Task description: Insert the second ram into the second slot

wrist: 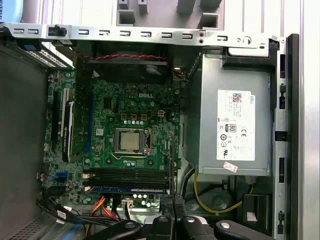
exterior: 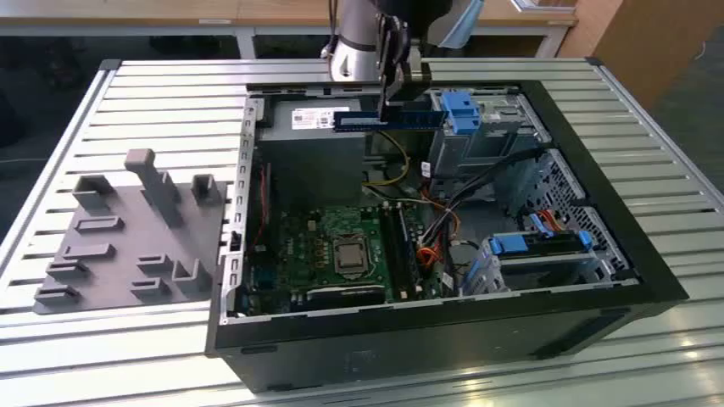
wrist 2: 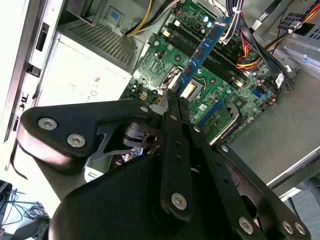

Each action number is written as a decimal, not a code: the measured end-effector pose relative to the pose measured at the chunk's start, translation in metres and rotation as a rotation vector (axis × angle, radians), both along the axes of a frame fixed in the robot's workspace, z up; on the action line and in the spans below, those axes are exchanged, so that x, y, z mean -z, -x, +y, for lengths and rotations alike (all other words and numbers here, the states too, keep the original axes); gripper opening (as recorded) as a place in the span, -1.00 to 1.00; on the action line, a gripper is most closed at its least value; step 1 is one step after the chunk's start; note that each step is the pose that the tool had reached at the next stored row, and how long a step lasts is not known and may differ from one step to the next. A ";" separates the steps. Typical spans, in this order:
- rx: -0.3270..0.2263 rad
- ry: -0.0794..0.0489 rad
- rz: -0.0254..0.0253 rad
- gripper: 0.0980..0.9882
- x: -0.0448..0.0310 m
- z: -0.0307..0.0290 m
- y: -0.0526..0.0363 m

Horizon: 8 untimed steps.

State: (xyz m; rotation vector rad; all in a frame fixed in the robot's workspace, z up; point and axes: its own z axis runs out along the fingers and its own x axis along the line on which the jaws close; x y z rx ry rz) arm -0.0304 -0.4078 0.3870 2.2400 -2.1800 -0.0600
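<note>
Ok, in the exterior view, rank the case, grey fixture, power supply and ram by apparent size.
1. case
2. grey fixture
3. power supply
4. ram, held by the tool over the case

The gaps are wide, so nearness doesn't unsettle the order.

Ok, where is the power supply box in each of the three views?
Exterior view: power supply, grey box behind the held second ram.
Second wrist view: power supply, pale box beside the motherboard.
First wrist view: power supply, labelled grey box.
Shared landmark: processor socket.
</note>
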 end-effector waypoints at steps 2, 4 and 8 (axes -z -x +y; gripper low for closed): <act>0.000 0.000 0.0000 -0.95 0.0000 0.0000 0.0000; 0.000 0.000 0.0000 -0.95 0.0000 0.0000 0.0000; 0.000 0.000 0.0000 -0.95 0.0000 -0.0016 0.0000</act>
